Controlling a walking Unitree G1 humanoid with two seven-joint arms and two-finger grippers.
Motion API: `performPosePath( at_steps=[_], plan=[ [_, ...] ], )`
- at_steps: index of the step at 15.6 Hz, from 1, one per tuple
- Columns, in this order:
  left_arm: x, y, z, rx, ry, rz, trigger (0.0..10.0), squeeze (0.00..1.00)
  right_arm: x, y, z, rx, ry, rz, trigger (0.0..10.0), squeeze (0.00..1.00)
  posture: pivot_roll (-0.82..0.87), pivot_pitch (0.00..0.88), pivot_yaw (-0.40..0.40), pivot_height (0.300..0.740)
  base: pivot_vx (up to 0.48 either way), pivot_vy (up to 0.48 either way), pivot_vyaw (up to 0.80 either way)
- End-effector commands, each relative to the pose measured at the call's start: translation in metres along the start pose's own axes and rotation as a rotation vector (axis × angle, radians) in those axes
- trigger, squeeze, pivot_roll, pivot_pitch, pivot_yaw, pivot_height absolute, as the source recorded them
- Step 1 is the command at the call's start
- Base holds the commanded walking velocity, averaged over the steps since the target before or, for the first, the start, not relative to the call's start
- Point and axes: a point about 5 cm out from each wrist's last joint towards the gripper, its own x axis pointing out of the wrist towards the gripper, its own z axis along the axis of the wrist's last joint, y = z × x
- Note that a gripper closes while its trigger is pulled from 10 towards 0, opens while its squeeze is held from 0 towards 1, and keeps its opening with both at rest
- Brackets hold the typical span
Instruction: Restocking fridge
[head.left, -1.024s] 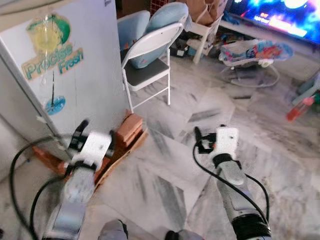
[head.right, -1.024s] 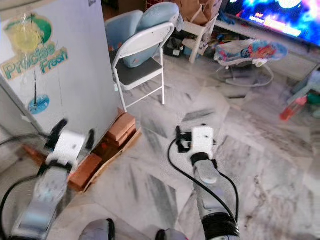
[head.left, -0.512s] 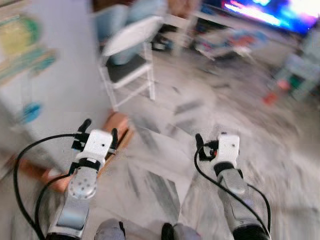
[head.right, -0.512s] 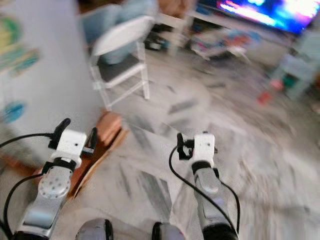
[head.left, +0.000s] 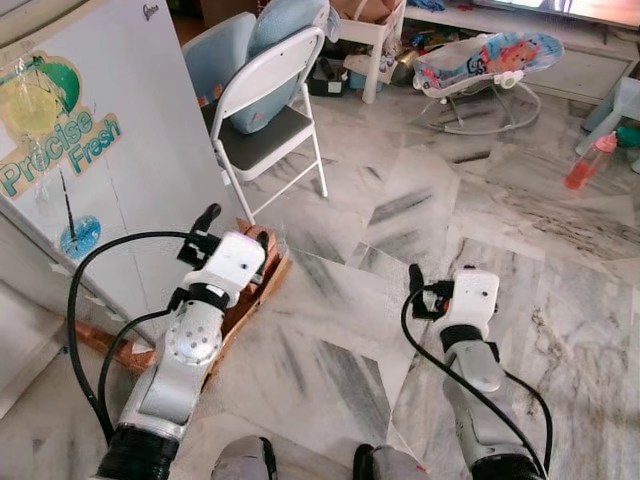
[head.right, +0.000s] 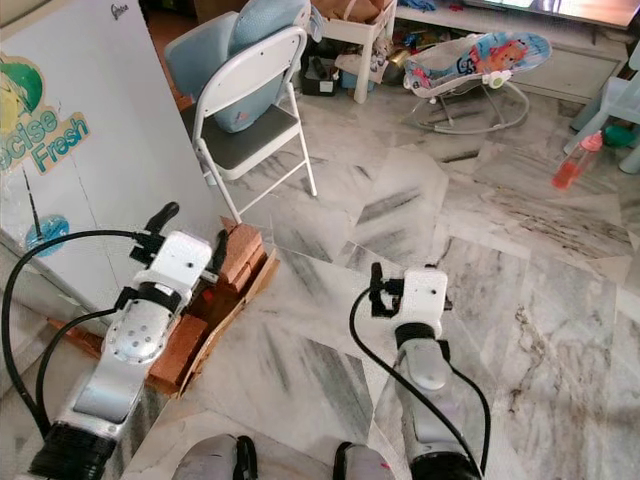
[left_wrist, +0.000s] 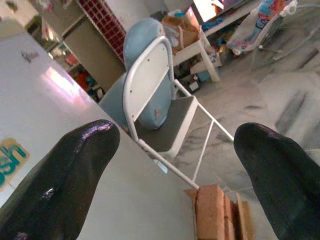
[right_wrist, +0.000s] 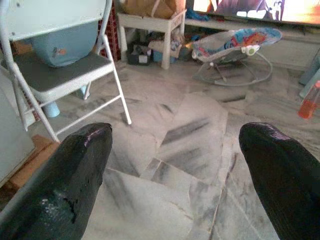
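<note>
The white fridge (head.left: 110, 170) with a "Precise Fresh" sticker stands at my left, its door closed. My left gripper (head.left: 235, 230) hovers low beside the fridge's corner, open, with nothing between its fingers (left_wrist: 65, 170). My right gripper (head.right: 400, 285) is held out over the marble floor (head.left: 400, 200), also open and empty, its fingertips (right_wrist: 75, 170) spread wide. No food item or bottle is in either gripper.
Red bricks (head.left: 255, 265) and cardboard prop the fridge's base. A white folding chair (head.left: 275, 100) with a blue cushion stands just beyond. Farther back are a white side table (head.left: 375, 40), a baby bouncer (head.left: 490, 65) and an orange bottle (head.left: 583, 170) on the floor.
The camera has swung and steadied, so the picture is sharp again. Both arms stay raised in front of me, and both grippers are still open and empty.
</note>
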Motion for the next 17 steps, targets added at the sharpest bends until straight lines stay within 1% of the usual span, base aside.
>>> performPosePath(
  at_steps=[1, 2, 4, 5, 6, 7, 8, 9, 10, 11, 12, 13, 14, 15, 17],
  plan=[
    [-0.005, -0.002, -0.007, -0.003, 0.031, -0.012, 10.0, 0.0, 0.0, 0.002, 0.003, -0.002, -0.018, -0.004, 10.0, 0.0, 0.14, 0.137, 0.072, 0.74, 0.0, 0.0, 0.0],
    [-0.005, -0.001, -0.009, -0.006, 0.04, -0.014, 10.0, 0.0, 0.0, 0.003, 0.002, -0.001, -0.017, -0.008, 10.0, 0.0, 0.14, 0.136, 0.078, 0.74, 0.0, 0.0, 0.0],
    [-0.005, 0.009, -0.012, 0.011, 0.04, -0.034, 10.0, 0.0, -0.004, 0.005, 0.0, 0.015, -0.022, -0.04, 10.0, 0.0, 0.14, 0.124, 0.111, 0.74, 0.0, 0.0, 0.0],
    [-0.01, 0.02, -0.024, 0.008, 0.083, -0.052, 10.0, 0.0, -0.009, 0.003, -0.001, 0.019, -0.022, -0.051, 10.0, 0.0, 0.14, 0.116, 0.12, 0.74, 0.0, 0.0, 0.0],
    [-0.013, 0.024, -0.029, -0.006, 0.106, -0.057, 10.0, 0.0, -0.012, 0.002, -0.002, 0.019, -0.022, -0.05, 10.0, 0.0, 0.14, 0.114, 0.118, 0.74, 0.0, 0.0, 0.0],
    [-0.022, 0.032, -0.038, 0.001, 0.142, -0.042, 10.0, 0.0, -0.02, -0.001, -0.002, 0.039, -0.017, -0.041, 10.0, 0.0, 0.15, 0.104, 0.104, 0.74, 0.0, 0.0, 0.0],
    [-0.037, 0.041, -0.05, -0.024, 0.198, -0.021, 10.0, 0.0, -0.032, -0.005, -0.002, 0.025, -0.011, -0.001, 10.0, 0.0, 0.15, 0.098, 0.092, 0.74, 0.0, 0.0, 0.0],
    [-0.057, 0.044, -0.064, -0.055, 0.263, 0.005, 10.0, 0.0, -0.045, -0.008, -0.004, -0.01, 0.001, 0.055, 10.0, 0.0, 0.15, 0.079, 0.069, 0.74, 0.0, 0.0, 0.0],
    [-0.077, 0.042, -0.075, -0.082, 0.315, 0.024, 10.0, 0.0, -0.057, -0.015, -0.008, -0.052, 0.02, 0.091, 10.0, 0.0, 0.15, 0.065, 0.048, 0.74, 0.0, 0.0, 0.0],
    [-0.085, 0.038, -0.078, -0.084, 0.33, 0.026, 10.0, 0.0, -0.06, -0.019, -0.01, -0.068, 0.032, 0.092, 10.0, 0.0, 0.16, 0.059, 0.04, 0.74, 0.0, 0.0, 0.0],
    [-0.095, 0.032, -0.079, -0.103, 0.346, 0.027, 10.0, 0.0, -0.063, -0.025, -0.014, -0.091, 0.045, 0.091, 10.0, 0.0, 0.17, 0.035, 0.02, 0.74, 0.0, 0.0, 0.0],
    [-0.101, 0.027, -0.078, -0.114, 0.35, 0.03, 10.0, 0.0, -0.064, -0.028, -0.015, -0.11, 0.05, 0.093, 10.0, 0.0, 0.17, 0.021, 0.013, 0.74, 0.0, 0.0, 0.0],
    [-0.107, 0.022, -0.081, -0.138, 0.358, 0.048, 10.0, 0.0, -0.059, -0.031, -0.015, -0.117, 0.056, 0.091, 10.0, 0.0, 0.17, 0.001, 0.006, 0.74, 0.0, 0.0, 0.0],
    [-0.107, 0.02, -0.082, -0.145, 0.359, 0.048, 10.0, 0.0, -0.056, -0.03, -0.014, -0.12, 0.056, 0.095, 10.0, 0.0, 0.18, 0.0, 0.001, 0.74, 0.0, 0.0, 0.0],
    [-0.097, 0.02, -0.081, -0.148, 0.337, 0.054, 10.0, 0.0, -0.042, -0.023, -0.009, -0.118, 0.033, 0.112, 10.0, 0.0, 0.18, 0.005, -0.011, 0.74, 0.0, 0.0, 0.0]
  ],
)
